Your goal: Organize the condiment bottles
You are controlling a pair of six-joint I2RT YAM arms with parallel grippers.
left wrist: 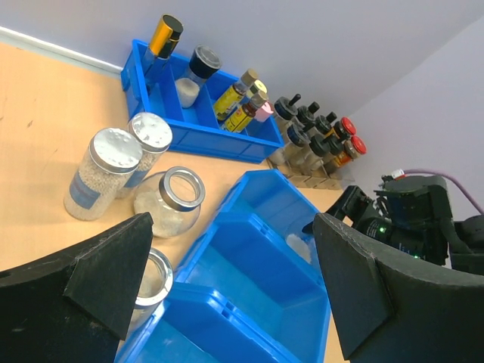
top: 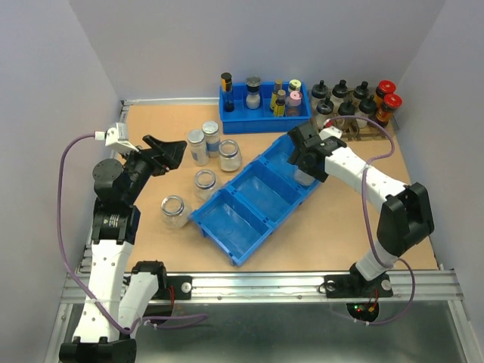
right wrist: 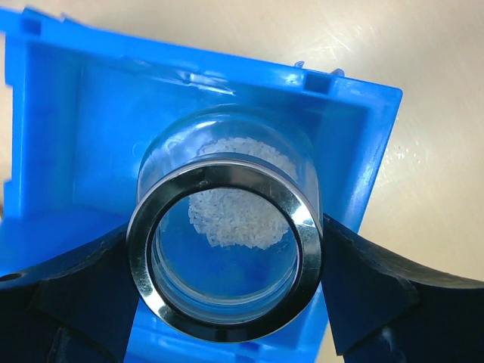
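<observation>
**Sixth jar held in the tray's end bin; five stand loose on the table.**

Left of frame: the left gripper (top: pixel 168 151) hovers with its jaws wide apart and empty. It faces the loose jars, probably staged for the next pick. These are two silver-capped jars (top: pixel 198 145) side by side and three open-mouthed jars (top: pixel 204 183) nearer the tray. Centre: the blue three-bin tray (top: pixel 231 227) lies diagonally, just beside them. In its upper-right bin the right gripper (top: pixel 305 155) is clamped on the sides of the grain jar (right wrist: pixel 227 227), mouth up, so the grains stay in. Cannot tell whether it rests on the bin floor.
</observation>
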